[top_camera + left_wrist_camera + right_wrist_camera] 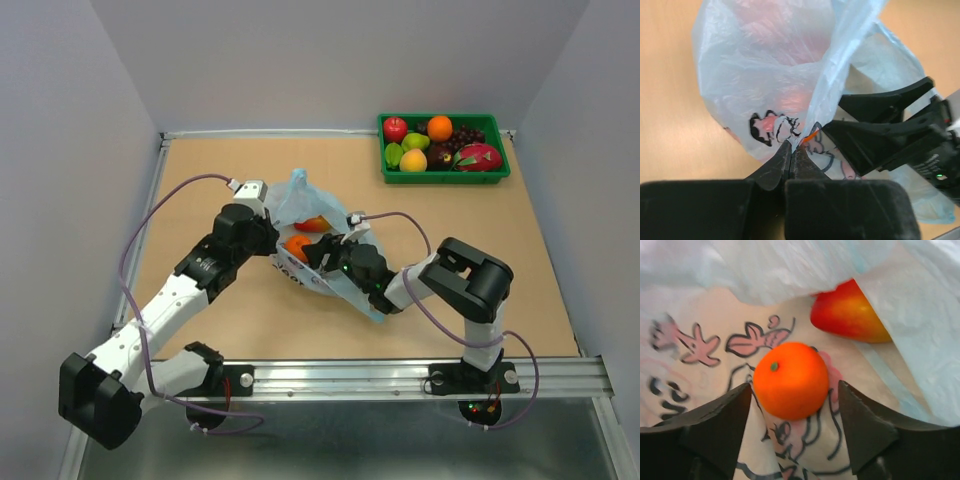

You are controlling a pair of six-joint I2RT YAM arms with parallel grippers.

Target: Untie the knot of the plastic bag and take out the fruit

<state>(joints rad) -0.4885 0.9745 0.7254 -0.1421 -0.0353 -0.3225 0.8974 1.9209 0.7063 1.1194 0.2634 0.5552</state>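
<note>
Top external view: where does the plastic bag (297, 195) lie?
— On the table (200, 160), between the two arms, with its mouth gaping open.

What is inside it?
— An orange (790, 380) rests on the printed plastic of the bag's inner wall. A red-and-yellow fruit (847, 315) lies just beyond it, partly under a fold of the bag.

And the right gripper (794, 390)?
— It is set in the bag's mouth with its jaws spread wide, one finger on each side of the orange. I cannot tell whether either finger touches it.

The left gripper (791, 146)?
— It is at the bag's left side. Its fingertips are pressed together on a thin pinch of the blue plastic, just beside the pink cartoon print (775, 127). A taut strip of the bag rises from that pinch.

Anything farther out?
— A green tray (445, 178) sits well apart from the bag, toward the far right. It holds assorted fruit (430, 145).
</note>
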